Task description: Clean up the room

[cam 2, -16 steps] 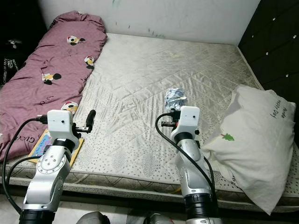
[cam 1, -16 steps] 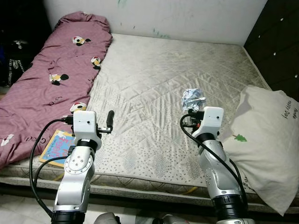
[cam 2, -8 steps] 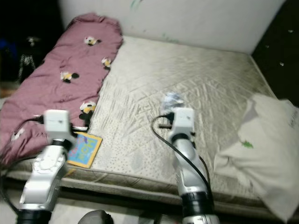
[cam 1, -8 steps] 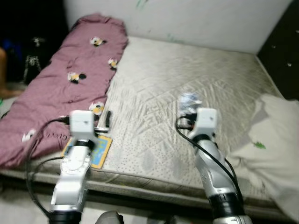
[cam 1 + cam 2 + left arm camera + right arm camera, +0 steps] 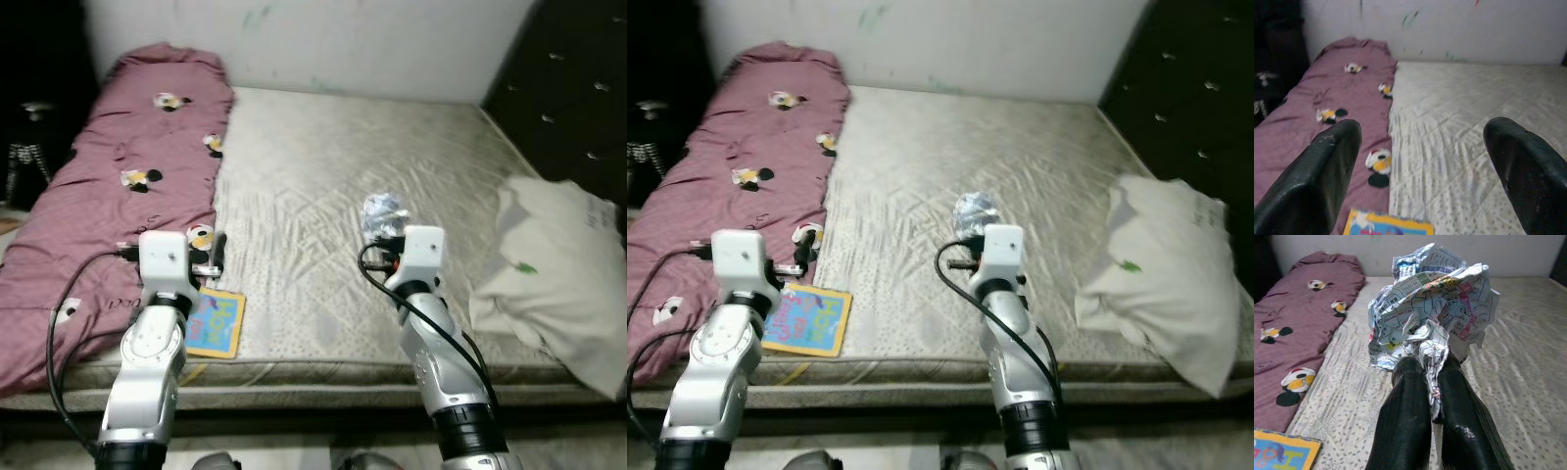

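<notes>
Right pincer [image 5: 1432, 377]: I have it squeezed tight on the crumpled printed paper ball [image 5: 1432, 308].
Left pincer [image 5: 1425, 161]: wide apart, holding nothing.
Next: I think, find a bin.

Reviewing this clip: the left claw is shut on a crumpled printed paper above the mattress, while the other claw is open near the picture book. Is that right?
Not quite: it is the right claw, not the left, that is shut on the crumpled printed paper above the mattress, as the right wrist view shows. The left claw is the open one, near the picture book.
</notes>
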Robot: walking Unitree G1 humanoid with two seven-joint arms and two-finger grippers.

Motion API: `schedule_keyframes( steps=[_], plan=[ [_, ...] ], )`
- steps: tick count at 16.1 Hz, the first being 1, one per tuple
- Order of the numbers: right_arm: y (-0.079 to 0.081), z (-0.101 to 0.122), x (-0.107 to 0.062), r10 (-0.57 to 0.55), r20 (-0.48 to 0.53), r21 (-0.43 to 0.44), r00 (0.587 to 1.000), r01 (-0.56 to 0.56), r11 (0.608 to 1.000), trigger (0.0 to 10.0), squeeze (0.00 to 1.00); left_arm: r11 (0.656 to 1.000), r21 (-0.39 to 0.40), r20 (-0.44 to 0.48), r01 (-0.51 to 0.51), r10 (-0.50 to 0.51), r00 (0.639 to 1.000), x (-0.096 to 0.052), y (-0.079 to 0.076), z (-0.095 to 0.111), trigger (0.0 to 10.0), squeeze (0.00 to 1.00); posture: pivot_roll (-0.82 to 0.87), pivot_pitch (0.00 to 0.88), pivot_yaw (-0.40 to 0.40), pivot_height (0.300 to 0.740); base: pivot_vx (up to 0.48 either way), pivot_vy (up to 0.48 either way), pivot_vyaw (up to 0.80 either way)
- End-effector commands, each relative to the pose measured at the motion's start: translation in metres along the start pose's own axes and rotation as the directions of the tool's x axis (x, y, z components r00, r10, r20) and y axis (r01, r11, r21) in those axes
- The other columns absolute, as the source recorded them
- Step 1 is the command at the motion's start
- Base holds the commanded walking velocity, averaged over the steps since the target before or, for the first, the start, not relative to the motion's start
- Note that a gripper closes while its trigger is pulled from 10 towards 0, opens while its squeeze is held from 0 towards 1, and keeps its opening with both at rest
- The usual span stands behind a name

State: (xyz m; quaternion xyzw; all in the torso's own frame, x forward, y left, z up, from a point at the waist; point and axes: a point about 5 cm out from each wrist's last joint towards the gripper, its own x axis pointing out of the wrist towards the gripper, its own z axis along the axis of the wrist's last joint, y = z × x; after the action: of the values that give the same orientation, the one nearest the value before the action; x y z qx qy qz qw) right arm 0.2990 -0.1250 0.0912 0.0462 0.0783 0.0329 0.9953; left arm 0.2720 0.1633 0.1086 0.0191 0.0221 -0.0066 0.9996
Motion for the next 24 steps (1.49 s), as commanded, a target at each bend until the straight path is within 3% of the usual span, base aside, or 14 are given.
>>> schedule_keyframes(
  steps=[1, 10, 24],
  plan=[
    [-0.0109, 0.0032, 0.0, -0.03, 0.009, -0.005, 0.999, 0.031, 1.0, 10.0, 0.0, 1.0, -0.004, 0.012, 0.026, -0.026, 1.0, 0.0025, -0.0095, 0.0033, 10.0, 0.0, 0.01, 0.0, -0.066, 0.74, 0.0, 0.0, 0.0],
    [-0.0105, 0.001, -0.0011, -0.029, -0.002, -0.008, 1.0, 0.029, 1.0, 10.0, 0.0, 0.999, -0.004, 0.009, 0.037, -0.037, 0.999, 0.0019, -0.0098, 0.0033, 10.0, 0.0, 0.01, 0.0, -0.065, 0.74, 0.0, 0.0, 0.0],
    [-0.01, -0.0006, -0.0015, -0.028, -0.015, -0.013, 0.999, 0.028, 1.0, 10.0, 0.0, 0.998, -0.034, -0.013, 0.055, -0.055, 0.998, 0.0014, -0.0121, 0.0018, 10.0, 0.0, 0.01, 0.002, -0.065, 0.74, 0.0, 0.452, 0.0]
  ],
)
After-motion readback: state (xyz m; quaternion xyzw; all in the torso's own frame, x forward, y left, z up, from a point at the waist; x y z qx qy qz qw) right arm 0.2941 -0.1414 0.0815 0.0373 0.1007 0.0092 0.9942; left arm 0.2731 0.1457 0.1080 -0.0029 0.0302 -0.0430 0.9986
